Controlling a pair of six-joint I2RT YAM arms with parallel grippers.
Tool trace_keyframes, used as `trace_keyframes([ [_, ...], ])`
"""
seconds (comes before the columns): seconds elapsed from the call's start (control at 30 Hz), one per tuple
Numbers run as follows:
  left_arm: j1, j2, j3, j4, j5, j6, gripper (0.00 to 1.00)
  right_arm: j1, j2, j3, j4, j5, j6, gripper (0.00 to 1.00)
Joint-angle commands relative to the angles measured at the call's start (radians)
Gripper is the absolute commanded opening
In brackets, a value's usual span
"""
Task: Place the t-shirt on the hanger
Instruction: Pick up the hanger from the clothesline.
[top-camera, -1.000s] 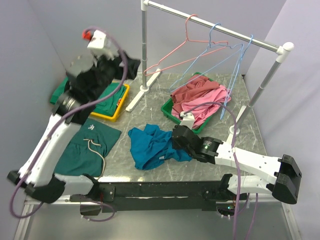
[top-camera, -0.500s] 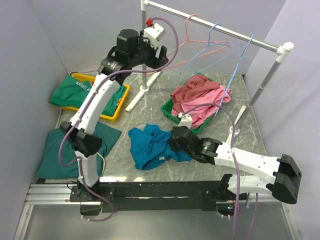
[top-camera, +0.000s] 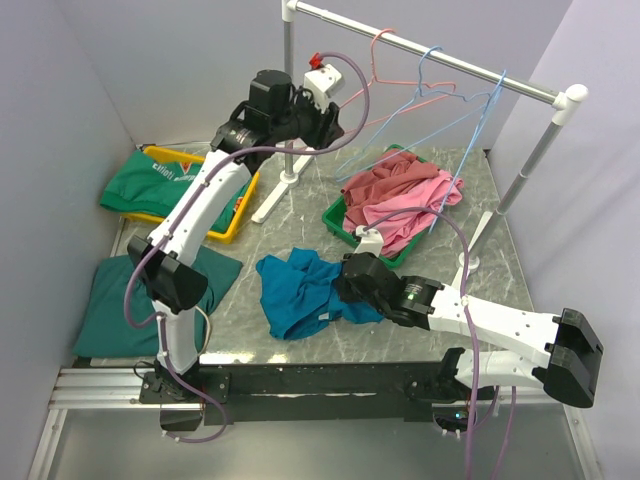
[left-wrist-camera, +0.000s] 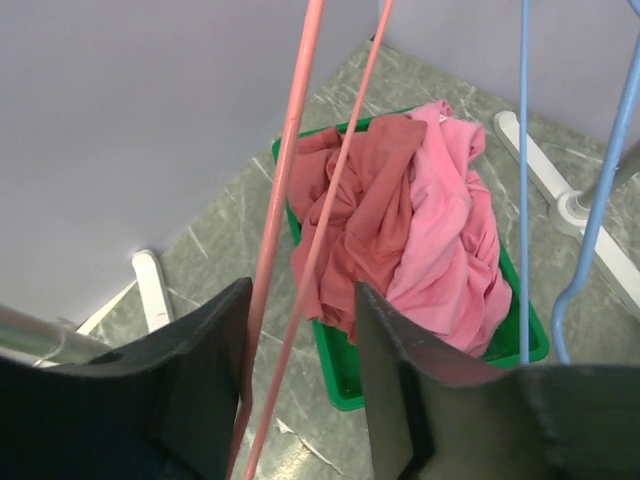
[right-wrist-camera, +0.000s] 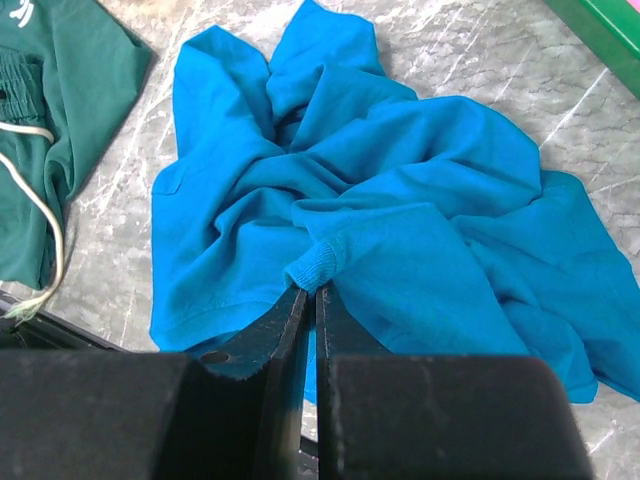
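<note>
The teal-blue t-shirt (top-camera: 300, 292) lies crumpled on the table front centre, and it also fills the right wrist view (right-wrist-camera: 400, 200). My right gripper (top-camera: 341, 290) is shut on a ribbed fold of the shirt, pinched at its tips (right-wrist-camera: 312, 292). The pink wire hanger (top-camera: 373, 70) hangs by its hook on the rack bar. My left gripper (top-camera: 333, 122) is raised at the hanger's lower left side. In the left wrist view this gripper (left-wrist-camera: 300, 290) is open, and both pink wires of the hanger (left-wrist-camera: 284, 180) pass between its fingers, untouched by the right one.
Light blue hangers (top-camera: 440, 110) hang to the right of the pink one on the rack bar (top-camera: 450, 68), and they also show in the left wrist view (left-wrist-camera: 523, 150). A green tray (top-camera: 345, 232) holds pink and maroon clothes. A yellow tray (top-camera: 232, 232) and green garments (top-camera: 130, 300) lie at the left.
My left arm has swung from the left side up to the rack and has brought its open fingers around the pink hanger's wires. My right gripper has stayed shut on the t-shirt.
</note>
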Motion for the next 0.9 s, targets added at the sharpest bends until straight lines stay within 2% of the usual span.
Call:
trace_keyframes([
  [0.0,-0.01,-0.027,-0.003,0.083,0.014,-0.015,0.39,-0.001,-0.006,-0.011,0.032,0.002,0.009,0.11],
  [0.07,-0.012,-0.034,-0.004,0.106,0.003,-0.029,0.28,-0.001,-0.013,-0.014,0.031,0.005,0.011,0.11],
  [0.1,-0.013,-0.043,-0.007,0.117,-0.001,-0.032,0.16,-0.002,-0.014,-0.017,0.031,0.005,0.011,0.11],
  [0.2,-0.016,-0.061,-0.01,0.154,-0.026,-0.049,0.01,-0.001,-0.014,-0.017,0.031,0.008,0.011,0.11],
  [0.53,-0.024,-0.138,-0.038,0.191,-0.096,-0.057,0.01,-0.002,-0.025,-0.017,0.022,0.017,0.009,0.11],
  [0.87,-0.025,-0.264,-0.206,0.175,-0.156,-0.031,0.01,-0.001,-0.019,0.0,0.008,0.028,-0.005,0.11],
])
